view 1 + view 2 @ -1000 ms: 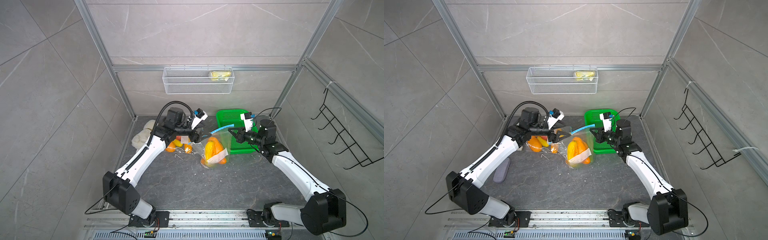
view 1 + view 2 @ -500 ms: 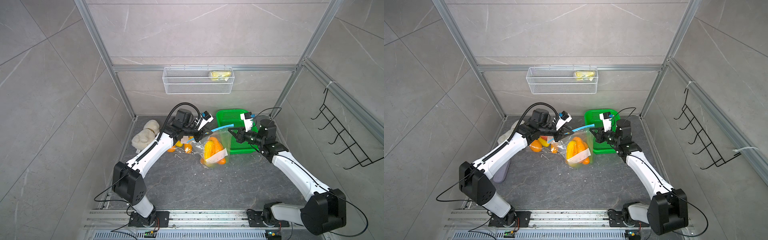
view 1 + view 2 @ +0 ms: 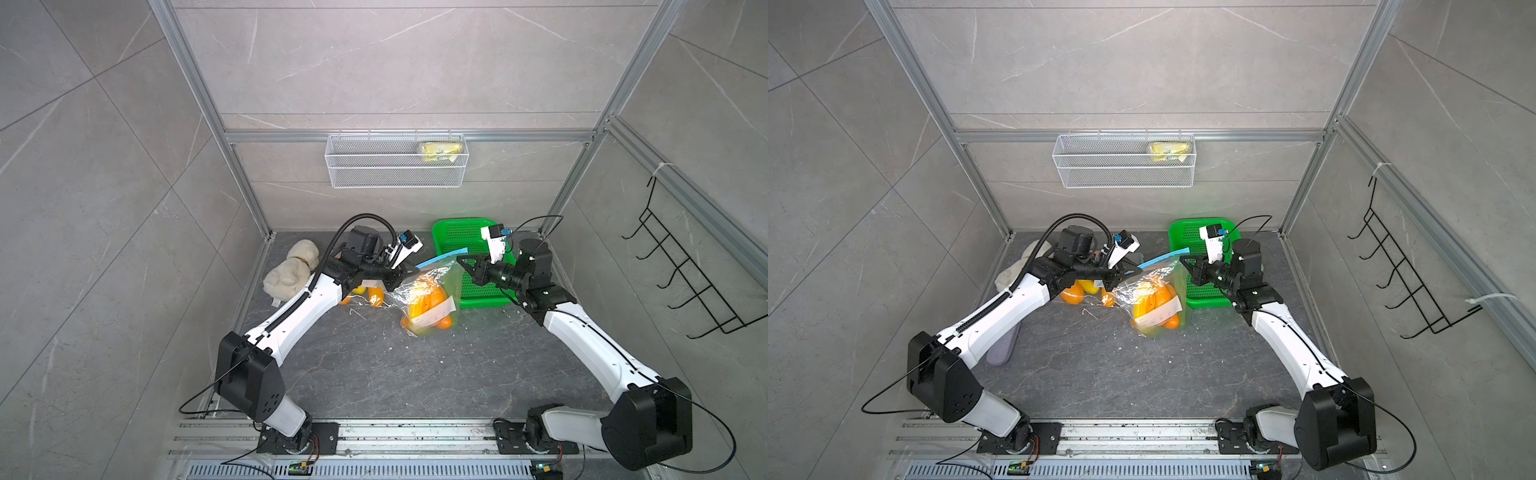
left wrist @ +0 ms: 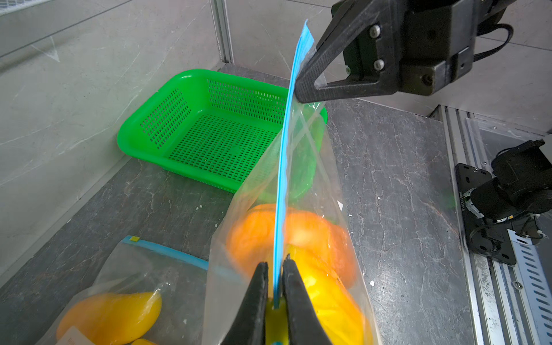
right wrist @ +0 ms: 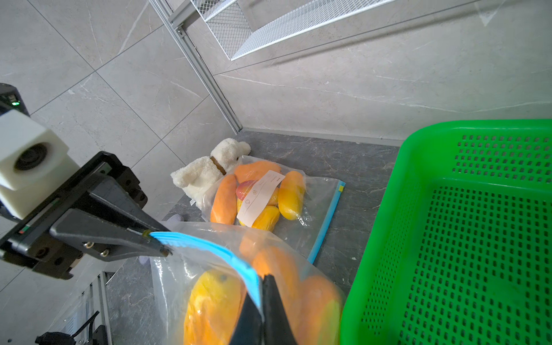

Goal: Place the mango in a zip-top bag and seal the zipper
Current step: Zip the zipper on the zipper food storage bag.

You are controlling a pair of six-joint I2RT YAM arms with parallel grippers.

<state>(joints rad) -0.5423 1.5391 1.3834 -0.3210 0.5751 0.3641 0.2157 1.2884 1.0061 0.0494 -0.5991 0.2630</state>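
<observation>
A clear zip-top bag (image 3: 432,299) (image 3: 1152,303) with orange and yellow mango (image 4: 313,239) (image 5: 215,301) inside stands on the floor, held up by its blue zipper (image 3: 440,257) (image 4: 283,167) (image 5: 209,243). My left gripper (image 3: 405,274) (image 3: 1127,272) (image 4: 276,263) is shut on one end of the zipper strip, which shows between its jaws. At the other end my right gripper (image 3: 460,261) (image 3: 1183,262) (image 5: 264,277) is pinched shut on the strip. The strip runs taut between the two grippers. The bag's bottom rests on the floor.
A green basket (image 3: 457,237) (image 4: 209,134) (image 5: 478,239) stands right behind the bag. A second bag of mangoes (image 5: 263,194) (image 4: 125,298) and a white plush toy (image 3: 291,270) lie at the back left. On the walls hang a wire basket (image 3: 395,166) and a hook rack (image 3: 685,278).
My left gripper has moved a little toward the bag and closed on the near end of the zipper. The right gripper has kept its grip and not moved.
</observation>
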